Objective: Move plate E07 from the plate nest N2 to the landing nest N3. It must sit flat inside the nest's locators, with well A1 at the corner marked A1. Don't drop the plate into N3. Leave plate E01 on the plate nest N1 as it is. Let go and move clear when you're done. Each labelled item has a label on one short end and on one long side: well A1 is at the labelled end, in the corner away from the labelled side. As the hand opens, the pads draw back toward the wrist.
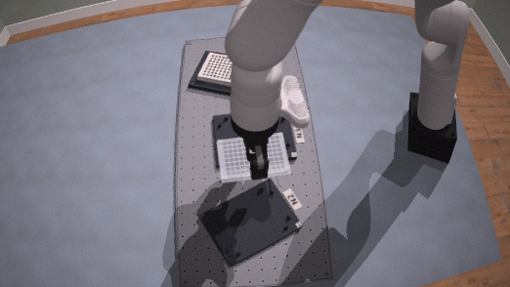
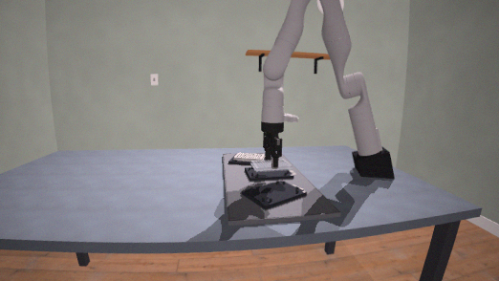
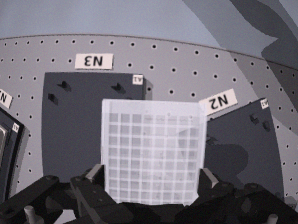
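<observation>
My gripper is shut on plate E07, a pale translucent well plate. I hold it level in the air, over the near part of the dark landing nest N3. In the wrist view the plate sits between my fingers, with the N3 nest and its label behind it on the left. The plate nest N2 is dark and bare, at an angle near the front; its label stands beside it. In the side view the plate hangs just above N3.
Plate E01, white, sits on nest N1 at the far end of the grey perforated board. The arm's black base stands on the table to the right. A small A1 corner tag marks N3's corner.
</observation>
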`<state>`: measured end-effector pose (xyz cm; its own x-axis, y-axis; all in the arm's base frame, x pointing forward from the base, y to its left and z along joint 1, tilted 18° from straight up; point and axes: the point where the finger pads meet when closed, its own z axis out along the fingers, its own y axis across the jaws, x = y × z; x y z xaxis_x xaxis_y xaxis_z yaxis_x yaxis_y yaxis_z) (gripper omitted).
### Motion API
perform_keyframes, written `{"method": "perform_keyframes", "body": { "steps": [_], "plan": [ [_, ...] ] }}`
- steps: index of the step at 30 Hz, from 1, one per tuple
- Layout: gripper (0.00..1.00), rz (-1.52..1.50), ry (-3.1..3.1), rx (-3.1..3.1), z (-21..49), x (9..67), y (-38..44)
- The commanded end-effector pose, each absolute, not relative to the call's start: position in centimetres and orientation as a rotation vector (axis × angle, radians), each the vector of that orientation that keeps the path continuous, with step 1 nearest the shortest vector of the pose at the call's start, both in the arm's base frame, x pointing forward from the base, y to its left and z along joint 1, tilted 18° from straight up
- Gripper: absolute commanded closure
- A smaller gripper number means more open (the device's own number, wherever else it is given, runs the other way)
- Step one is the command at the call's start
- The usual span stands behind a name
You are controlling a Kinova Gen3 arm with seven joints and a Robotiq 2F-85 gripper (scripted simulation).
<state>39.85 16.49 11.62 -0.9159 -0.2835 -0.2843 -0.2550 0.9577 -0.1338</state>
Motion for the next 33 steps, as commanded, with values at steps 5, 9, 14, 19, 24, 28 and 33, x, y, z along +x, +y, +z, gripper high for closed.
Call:
{"method": "perform_keyframes", "body": {
  "steps": [5, 9, 14, 19, 24, 28, 33],
  "plan": [
    [1.0, -0.128, 2.809, -0.367, 11.9, 40.1, 14.6],
    [1.0, -0.128, 2.809, -0.367, 12.0, 40.2, 13.2],
    [1.0, -0.128, 2.809, -0.367, 12.1, 40.4, 11.6],
    [1.0, -0.128, 2.809, -0.367, 12.3, 40.5, 9.9],
    [1.0, -0.128, 2.809, -0.367, 12.3, 40.6, 9.0],
    [1.0, -0.128, 2.809, -0.367, 12.3, 40.6, 9.0],
    [1.0, -0.128, 2.809, -0.367, 12.3, 40.6, 9.0]
  ]
}}
